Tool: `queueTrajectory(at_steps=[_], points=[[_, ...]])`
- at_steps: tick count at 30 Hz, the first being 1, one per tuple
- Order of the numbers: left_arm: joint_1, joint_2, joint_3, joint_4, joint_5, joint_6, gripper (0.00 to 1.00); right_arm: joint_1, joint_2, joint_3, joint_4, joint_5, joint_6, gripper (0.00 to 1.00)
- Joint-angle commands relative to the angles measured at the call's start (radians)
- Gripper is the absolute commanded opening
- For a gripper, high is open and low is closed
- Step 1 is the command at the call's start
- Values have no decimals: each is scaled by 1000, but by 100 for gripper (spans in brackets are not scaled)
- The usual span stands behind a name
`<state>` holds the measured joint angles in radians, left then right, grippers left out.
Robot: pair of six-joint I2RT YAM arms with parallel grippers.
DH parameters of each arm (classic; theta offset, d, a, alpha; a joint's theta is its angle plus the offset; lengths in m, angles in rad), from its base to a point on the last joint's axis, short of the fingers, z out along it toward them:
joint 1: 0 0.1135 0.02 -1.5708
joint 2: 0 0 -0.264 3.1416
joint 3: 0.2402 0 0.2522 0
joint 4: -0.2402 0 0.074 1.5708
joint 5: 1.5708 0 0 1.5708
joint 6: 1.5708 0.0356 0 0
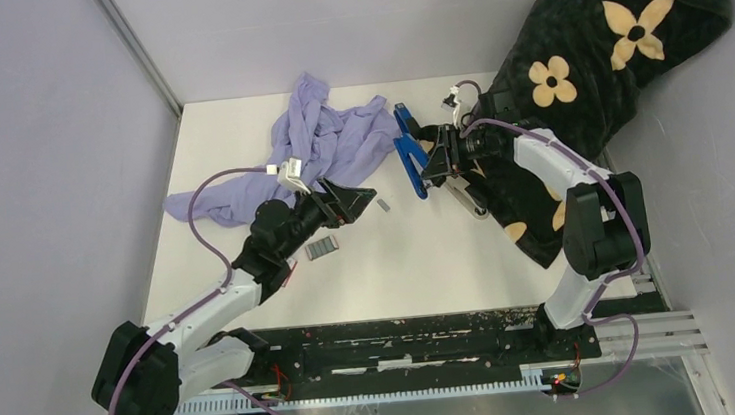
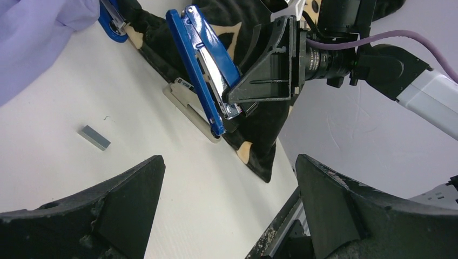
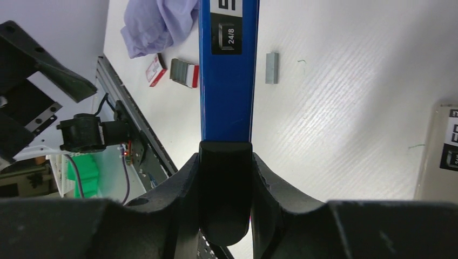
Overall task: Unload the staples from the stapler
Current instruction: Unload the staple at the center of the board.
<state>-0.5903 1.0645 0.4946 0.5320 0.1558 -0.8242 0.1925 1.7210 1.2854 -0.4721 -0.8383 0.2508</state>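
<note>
My right gripper (image 1: 431, 158) is shut on the blue stapler (image 1: 407, 154) and holds it on edge above the table, its black front end (image 3: 226, 183) clamped between the fingers. The stapler (image 2: 199, 65) is hinged open, with its silver inner rail showing. One short grey strip of staples (image 1: 383, 204) lies loose on the white table, also seen in the wrist views (image 2: 95, 137) (image 3: 271, 68). A small stack of staples (image 1: 322, 247) lies nearer the left arm. My left gripper (image 1: 356, 199) hovers open and empty just left of the loose strip, fingers (image 2: 135, 183) wide apart.
A purple cloth (image 1: 318, 142) is crumpled at the back left. A black flowered cloth (image 1: 581, 58) covers the right side. A pale stapler lies at its edge. A red-and-white box (image 3: 155, 70) sits beside the stack. The metal rail (image 1: 405, 340) runs along the near edge.
</note>
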Motion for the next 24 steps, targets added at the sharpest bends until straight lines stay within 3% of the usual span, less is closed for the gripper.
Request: queueTrajectory(at_steps=[1,24], points=[[2,29,57,92,51,-41,98,-13,-75,-1,136,-147,51,1],[3,97,26,369,140,-164,98,-32,-82,-23,294,-282,201,1]])
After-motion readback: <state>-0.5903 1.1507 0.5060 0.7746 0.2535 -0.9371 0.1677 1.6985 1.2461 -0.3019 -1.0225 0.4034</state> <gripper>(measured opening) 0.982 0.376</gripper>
